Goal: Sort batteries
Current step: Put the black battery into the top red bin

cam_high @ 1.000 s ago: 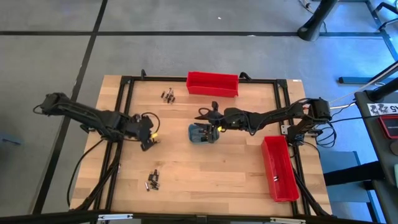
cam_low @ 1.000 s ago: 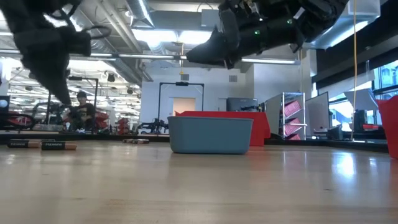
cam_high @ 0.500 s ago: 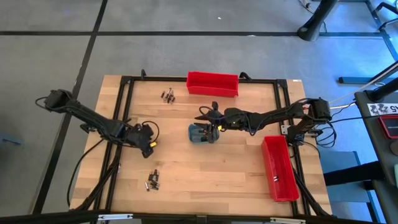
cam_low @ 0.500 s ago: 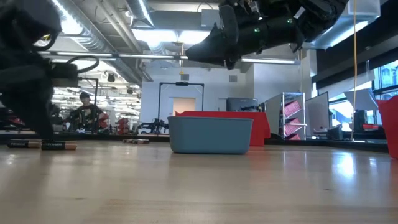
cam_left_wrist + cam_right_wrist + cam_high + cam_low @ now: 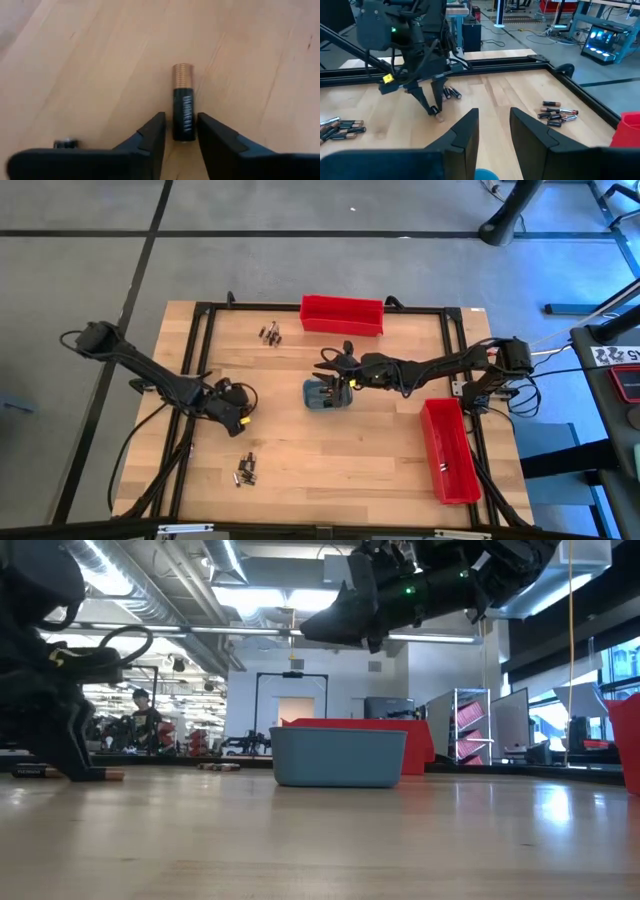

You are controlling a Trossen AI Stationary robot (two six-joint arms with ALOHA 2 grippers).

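Note:
A single battery (image 5: 182,112), dark with a copper end, lies flat on the wooden table. My left gripper (image 5: 181,135) is down at the table, one finger on either side of the battery's dark end, with thin strips of wood showing between them. It is the gripper low at the table's left (image 5: 238,417). My right gripper (image 5: 335,365) hovers open above the grey-blue tray (image 5: 325,395), nothing between its fingers (image 5: 494,130). More batteries lie in a loose group at the far left (image 5: 270,333) and another at the near left (image 5: 245,470).
A red bin (image 5: 342,315) stands at the far edge. A second red bin (image 5: 448,450) runs along the right side with a small item inside. A black frame (image 5: 200,360) borders the table. Bare wood lies between the tray and the near edge.
My left gripper has come down from above the table to its surface, shifting a little toward the near edge. It now stands over the single battery. The right arm has kept still.

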